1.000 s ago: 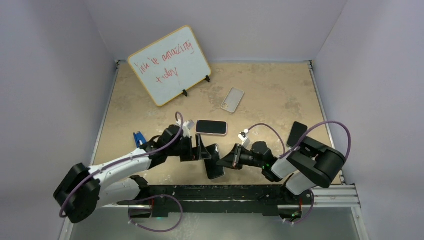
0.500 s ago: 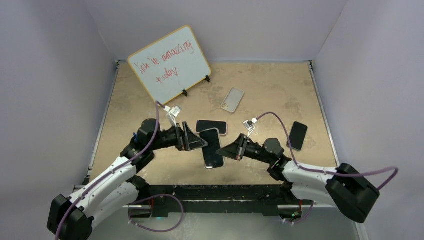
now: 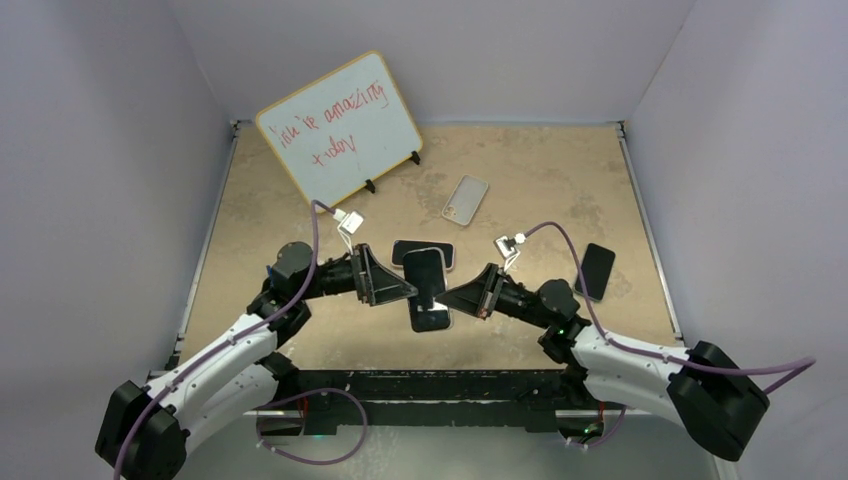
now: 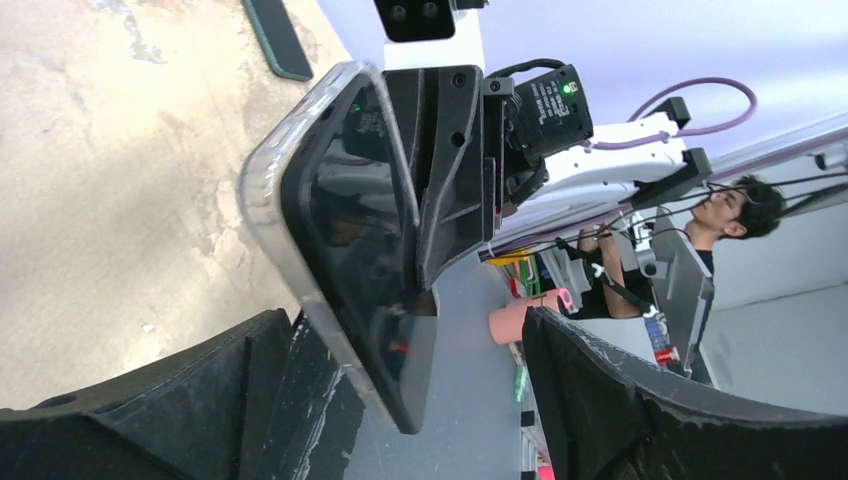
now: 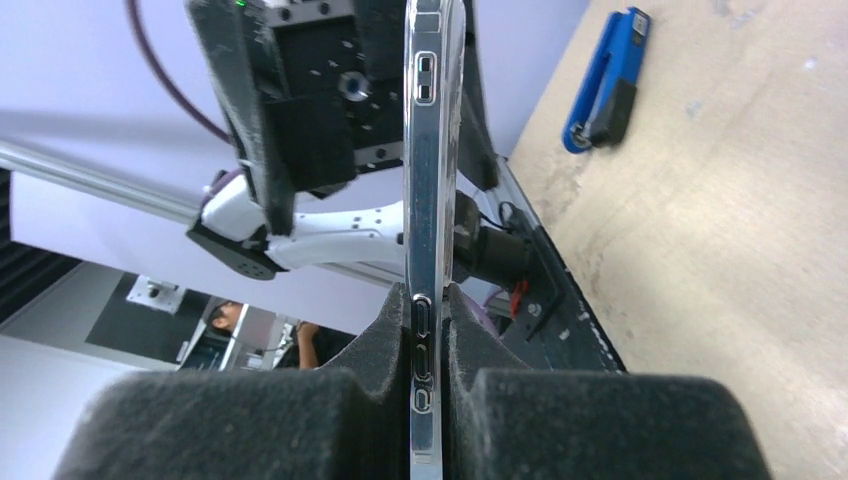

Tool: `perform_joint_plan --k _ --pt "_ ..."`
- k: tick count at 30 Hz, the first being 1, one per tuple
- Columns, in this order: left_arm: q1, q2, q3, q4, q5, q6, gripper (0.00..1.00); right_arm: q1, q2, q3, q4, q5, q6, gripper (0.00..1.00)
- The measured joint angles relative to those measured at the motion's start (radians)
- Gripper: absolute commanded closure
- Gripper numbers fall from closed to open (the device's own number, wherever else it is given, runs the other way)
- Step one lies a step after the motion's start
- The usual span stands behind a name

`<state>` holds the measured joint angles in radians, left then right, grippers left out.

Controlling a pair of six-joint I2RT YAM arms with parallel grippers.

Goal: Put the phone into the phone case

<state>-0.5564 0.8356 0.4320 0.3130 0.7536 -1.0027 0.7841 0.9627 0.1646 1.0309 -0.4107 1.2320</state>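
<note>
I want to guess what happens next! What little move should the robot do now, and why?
Probably close the left gripper gently on the phone. Its fingers stand wide open either side of it, while the right gripper alone pinches one long side. A second hold would steady the phone in its clear case.

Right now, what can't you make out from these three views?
- Top view: the held phone covers the near part of the flat phone behind it.
- Left wrist view: the right gripper hides part of one long side of the held phone, so I cannot tell if it is fully seated in its clear case.
- Top view: the blue clip is mostly hidden by the left arm.
- Whiteboard: the red writing is too small to read fully.
</note>
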Motion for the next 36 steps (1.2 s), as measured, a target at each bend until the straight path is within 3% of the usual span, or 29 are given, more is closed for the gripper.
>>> perform_joint_plan --k 9,21,26,31,35,36 --pt "0.0 0.017 -0.083 0.279 0.028 -0.123 0.11 0.0 0.074 0.0 0.227 -0.037 0.097 1.0" --pt "0.0 0.026 -0.154 0.562 0.003 -0.256 0.26 0.019 0.232 0.0 0.393 -0.108 0.19 1.0" --pt "0.002 0.033 -0.187 0.616 -0.023 -0.299 0.46 0.03 0.322 0.002 0.483 -0.108 0.246 1.0" --pt "0.013 0.043 -0.235 0.667 -0.072 -0.35 0.81 0.05 0.402 0.031 0.549 -0.109 0.283 0.99" --pt "0.014 0.045 -0.249 0.678 -0.093 -0.414 1.0 0.055 0.413 0.035 0.573 -0.106 0.27 0.79" --pt "0.014 0.043 -0.249 0.672 -0.095 -0.418 1.0 0.056 0.414 0.035 0.574 -0.106 0.27 0.71"
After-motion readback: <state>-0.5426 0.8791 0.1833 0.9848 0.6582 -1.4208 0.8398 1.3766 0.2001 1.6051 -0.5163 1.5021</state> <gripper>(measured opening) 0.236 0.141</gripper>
